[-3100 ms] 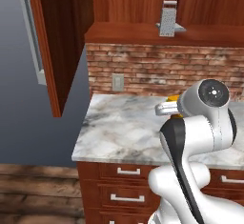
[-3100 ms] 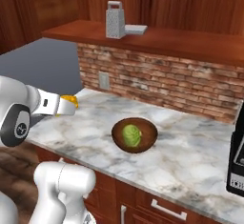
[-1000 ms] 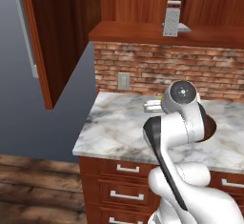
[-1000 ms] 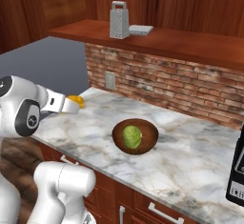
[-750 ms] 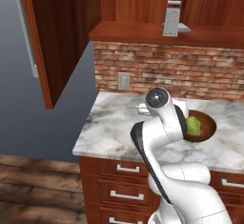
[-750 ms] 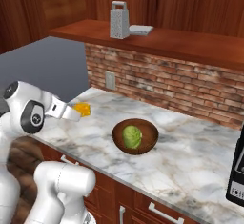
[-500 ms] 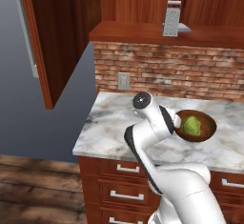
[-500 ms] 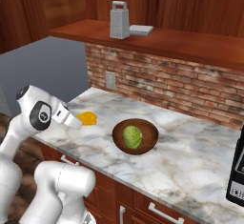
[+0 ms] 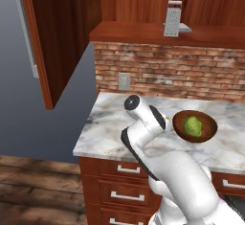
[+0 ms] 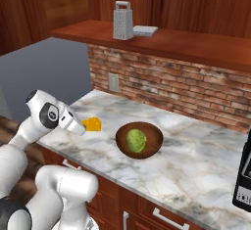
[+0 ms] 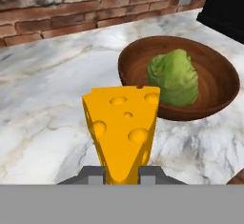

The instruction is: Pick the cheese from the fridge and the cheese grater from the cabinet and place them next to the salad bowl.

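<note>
The gripper [image 11: 122, 173] clenched the cheese [image 11: 123, 130] low over the marble counter [image 10: 196, 150], just beside the salad bowl [image 10: 139, 140]. Whether the wedge touched the marble was unclear. The cheese grater [image 10: 123, 21] stood on the cabinet [image 9: 143, 4] shelf.

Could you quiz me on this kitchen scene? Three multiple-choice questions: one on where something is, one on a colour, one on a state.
1. Where does the cheese grater stand?
A. on the wooden shelf above the bricks
B. on the counter
C. in the bowl

2. What colour is the salad bowl?
A. white
B. dark brown
C. blue

3. How is the hand?
A. open, empty
B. shut on the cheese
C. shut on the lettuce

Answers: 1 A, it stands above the brick wall; 2 B, brown wood around green lettuce; 3 B, the wedge sits between the fingers.
</note>
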Motion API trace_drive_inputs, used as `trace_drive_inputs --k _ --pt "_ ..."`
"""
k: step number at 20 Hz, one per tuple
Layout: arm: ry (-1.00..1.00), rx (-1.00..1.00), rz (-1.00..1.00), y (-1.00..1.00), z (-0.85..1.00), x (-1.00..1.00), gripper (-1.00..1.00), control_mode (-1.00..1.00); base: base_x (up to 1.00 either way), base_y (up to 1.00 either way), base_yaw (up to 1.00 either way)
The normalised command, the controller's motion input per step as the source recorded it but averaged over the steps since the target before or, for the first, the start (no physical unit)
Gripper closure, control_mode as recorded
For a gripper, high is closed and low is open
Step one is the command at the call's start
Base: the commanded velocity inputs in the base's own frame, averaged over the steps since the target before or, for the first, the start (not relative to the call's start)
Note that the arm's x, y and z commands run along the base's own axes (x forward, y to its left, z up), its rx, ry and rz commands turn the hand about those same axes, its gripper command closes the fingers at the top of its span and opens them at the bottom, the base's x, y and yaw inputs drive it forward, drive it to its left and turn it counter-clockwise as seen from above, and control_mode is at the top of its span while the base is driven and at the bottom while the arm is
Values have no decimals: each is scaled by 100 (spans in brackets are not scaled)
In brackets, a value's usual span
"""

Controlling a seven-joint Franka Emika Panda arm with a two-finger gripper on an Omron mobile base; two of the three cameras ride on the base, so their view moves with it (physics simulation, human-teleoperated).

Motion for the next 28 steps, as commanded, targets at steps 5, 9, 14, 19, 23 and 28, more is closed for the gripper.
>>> trace_drive_inputs --k 5,9,14,19,23,28 --pt "0 6 -27 -12 -57 37 100 -100 0 0 0" --pt "0 14 -23 -26 -44 34 100 -100 0 0 0" --pt "-2 5 -6 -2 -24 20 100 -100 0 0 0" --pt "-6 1 0 0 -28 18 100 -100 0 0 0" --pt "-7 -3 -1 -2 -52 13 100 -100 0 0 0" --pt "0 0 -3 -17 -19 1 100 -100 0 0 0"
